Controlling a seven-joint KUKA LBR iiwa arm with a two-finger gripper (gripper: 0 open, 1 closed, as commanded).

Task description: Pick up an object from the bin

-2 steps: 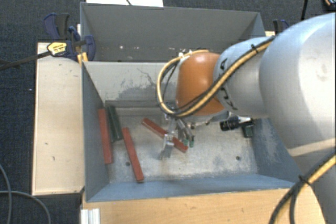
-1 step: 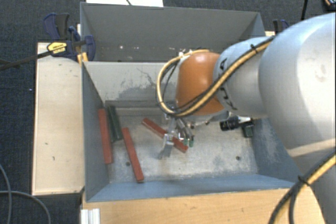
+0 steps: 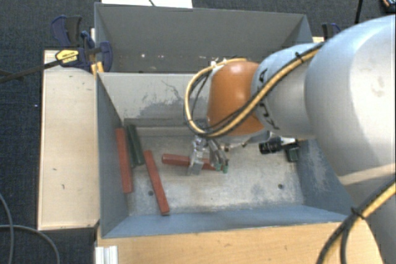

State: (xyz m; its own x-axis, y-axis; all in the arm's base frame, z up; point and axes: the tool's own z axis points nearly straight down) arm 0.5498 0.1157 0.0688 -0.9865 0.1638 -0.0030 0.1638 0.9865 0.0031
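My gripper (image 3: 199,162) hangs low over the middle of the bin floor, below the orange wrist cover. It is right at the right end of a short red bar (image 3: 175,160) that lies flat and points left. Whether it touches the bar I cannot tell. A small green piece (image 3: 224,166) shows just to the gripper's right. A longer red stick (image 3: 156,182) lies slanted on the floor to the lower left of the gripper.
Along the left wall lie another red stick (image 3: 124,161) and a dark green stick (image 3: 135,145), side by side. The arm and its cables cover the right part of the bin. Bare floor lies in front of the gripper, toward the near wall.
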